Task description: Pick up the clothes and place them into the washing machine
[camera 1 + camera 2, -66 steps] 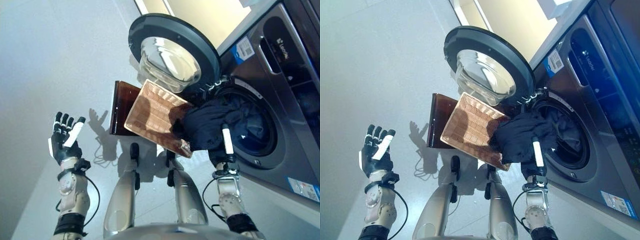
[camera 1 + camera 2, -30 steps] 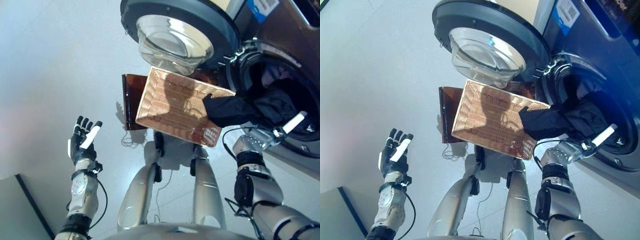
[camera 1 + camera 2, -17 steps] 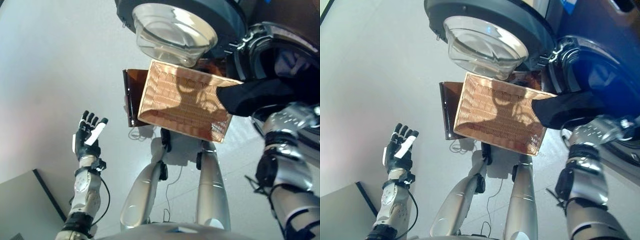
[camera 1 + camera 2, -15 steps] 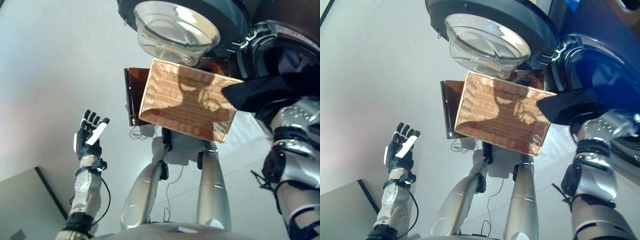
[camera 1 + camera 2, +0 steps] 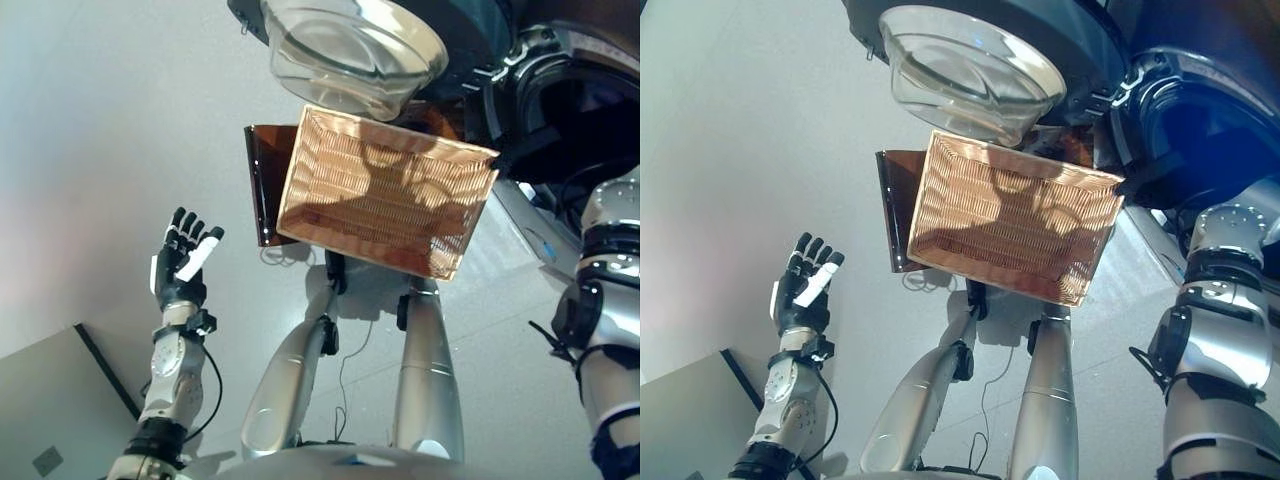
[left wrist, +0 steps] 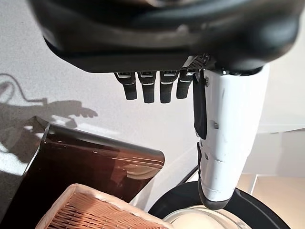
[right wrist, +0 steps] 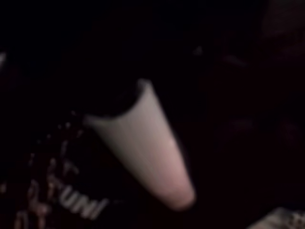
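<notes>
The dark clothes lie inside the washing machine's drum (image 5: 585, 110); only a dark corner of cloth (image 5: 1148, 172) pokes out over the drum's lip. My right arm reaches into the drum, and its hand is hidden there in both eye views. In the right wrist view only the right hand's white thumb cover (image 7: 143, 148) shows, surrounded by darkness and dark cloth. My left hand (image 5: 180, 265) is held up at the left over the floor, open and holding nothing. The wicker basket (image 5: 385, 190) in front of the machine is bare inside.
The round door (image 5: 350, 45) with its glass bowl hangs open just beyond the basket. A dark brown panel (image 5: 262, 190) stands under the basket's left side. A grey slab (image 5: 50, 410) lies on the floor at the lower left.
The camera has shifted. My right hand has carried the dark clothes off the basket's edge and into the drum, still gripping them. The left hand stayed raised.
</notes>
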{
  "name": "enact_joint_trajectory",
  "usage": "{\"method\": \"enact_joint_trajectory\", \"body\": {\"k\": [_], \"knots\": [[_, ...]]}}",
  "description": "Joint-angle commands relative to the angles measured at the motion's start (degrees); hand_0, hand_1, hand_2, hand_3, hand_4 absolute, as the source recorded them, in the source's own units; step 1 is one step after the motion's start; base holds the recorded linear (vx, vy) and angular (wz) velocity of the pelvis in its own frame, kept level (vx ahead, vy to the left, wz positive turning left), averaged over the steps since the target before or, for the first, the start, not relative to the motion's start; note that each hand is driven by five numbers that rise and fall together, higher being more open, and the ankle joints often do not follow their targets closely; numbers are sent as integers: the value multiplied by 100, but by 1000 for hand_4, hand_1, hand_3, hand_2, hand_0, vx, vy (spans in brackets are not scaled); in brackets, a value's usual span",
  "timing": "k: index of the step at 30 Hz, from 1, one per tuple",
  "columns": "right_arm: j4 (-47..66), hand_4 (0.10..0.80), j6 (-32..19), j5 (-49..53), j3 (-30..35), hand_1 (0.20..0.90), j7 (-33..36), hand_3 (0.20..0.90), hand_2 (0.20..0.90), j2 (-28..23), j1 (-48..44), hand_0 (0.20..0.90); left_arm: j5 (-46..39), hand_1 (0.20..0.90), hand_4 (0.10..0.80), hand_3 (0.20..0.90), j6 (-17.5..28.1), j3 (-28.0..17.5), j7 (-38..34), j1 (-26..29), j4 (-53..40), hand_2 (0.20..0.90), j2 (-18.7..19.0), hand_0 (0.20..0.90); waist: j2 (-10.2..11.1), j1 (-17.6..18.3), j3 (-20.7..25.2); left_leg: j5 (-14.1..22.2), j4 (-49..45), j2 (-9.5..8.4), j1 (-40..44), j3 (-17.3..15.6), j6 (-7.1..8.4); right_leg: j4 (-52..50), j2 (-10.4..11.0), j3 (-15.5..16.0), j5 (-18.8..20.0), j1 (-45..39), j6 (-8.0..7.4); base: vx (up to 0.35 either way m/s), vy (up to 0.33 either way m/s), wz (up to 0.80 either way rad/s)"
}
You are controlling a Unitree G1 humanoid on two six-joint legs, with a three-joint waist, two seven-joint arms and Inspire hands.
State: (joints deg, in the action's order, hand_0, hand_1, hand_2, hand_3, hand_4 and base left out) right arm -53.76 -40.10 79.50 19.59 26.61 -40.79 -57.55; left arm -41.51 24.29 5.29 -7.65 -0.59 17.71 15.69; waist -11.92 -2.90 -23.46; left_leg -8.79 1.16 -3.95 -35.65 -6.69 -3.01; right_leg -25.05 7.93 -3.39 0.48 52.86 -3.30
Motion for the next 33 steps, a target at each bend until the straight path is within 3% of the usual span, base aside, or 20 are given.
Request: {"method": "enact_joint_trajectory", "body": {"k": [1, 2, 3, 8, 9, 18, 23, 27, 33], "knots": [[922, 300, -899, -945, -566, 200, -154, 200, 200, -1244, -250, 200, -82, 900, 800, 900, 579, -332, -161, -252, -383, 900, 428, 900, 61, 21, 552, 102, -31, 258, -111, 302, 600, 250, -135, 413, -219, -107, 110, 0, 0, 0], [986, 347, -901, -1008, -507, 266, -116, 266, 266, -1160, -150, 266, -93, 900, 800, 900, 590, -365, -166, -279, -409, 900, 421, 900, 57, 17, 549, 104, -32, 254, -122, 300, 597, 246, -137, 413, -219, -88, 110, 0, 0, 0], [947, 800, -842, -1116, -493, 900, -52, 900, 900, -1142, -91, 900, -89, 900, 800, 900, 600, -377, -168, -295, -428, 900, 428, 900, 55, 17, 530, 114, -36, 246, -118, 302, 593, 235, -133, 411, -234, -90, 109, 0, 0, 0], [702, 800, -429, -1687, -650, 900, 177, 900, 900, -1126, 92, 900, -44, 900, 800, 900, 645, -430, -172, -335, -466, 900, 455, 900, 60, 15, 492, 110, -53, 234, -160, 276, 581, 217, -133, 399, -212, -28, 114, 7, 13, -1], [584, 800, -152, -2118, -845, 900, 260, 900, 900, -1228, 174, 900, -9, 900, 800, 900, 663, -459, -156, -352, -485, 900, 495, 900, 78, 14, 480, 142, -73, 229, -157, 277, 576, 190, -128, 393, -240, -33, 108, 0, 0, 0], [602, 800, 391, -3148, -1249, 900, 325, 900, 900, -1313, 622, 900, -58, 900, 800, 900, 747, -588, -26, -464, -617, 900, 565, 900, 119, 31, 417, 149, -164, 228, -250, 257, 559, 225, -128, 396, -165, -7, 112, -7, 2, 0], [1023, 800, 998, -4592, -1712, 900, 343, 900, 900, -1427, 1304, 900, -60, 900, 800, 900, 764, -673, 114, -528, -596, 900, 586, 900, 195, 78, 363, 158, -260, 237, -287, 265, 552, 275, -131, 419, -89, -42, 101, -24, 1, 1], [1474, 800, 1552, -6318, -2202, 900, 211, 900, 900, -1597, 2016, 900, -30, 900, 800, 900, 773, -763, 354, -604, -648, 900, 632, 900, 259, 114, 344, 150, -369, 243, -382, 291, 543, 304, -127, 436, -32, -54, 89, -31, -3, 4], [1603, 800, 1872, -7478, -2510, 900, 247, 900, 900, -1667, 2310, 900, 39, 900, 800, 900, 775, -824, 447, -625, -681, 900, 659, 900, 303, 102, 389, 142, -411, 237, -431, 336, 526, 361, -113, 478, 9, -85, 75, -7, 2, 2]]}}
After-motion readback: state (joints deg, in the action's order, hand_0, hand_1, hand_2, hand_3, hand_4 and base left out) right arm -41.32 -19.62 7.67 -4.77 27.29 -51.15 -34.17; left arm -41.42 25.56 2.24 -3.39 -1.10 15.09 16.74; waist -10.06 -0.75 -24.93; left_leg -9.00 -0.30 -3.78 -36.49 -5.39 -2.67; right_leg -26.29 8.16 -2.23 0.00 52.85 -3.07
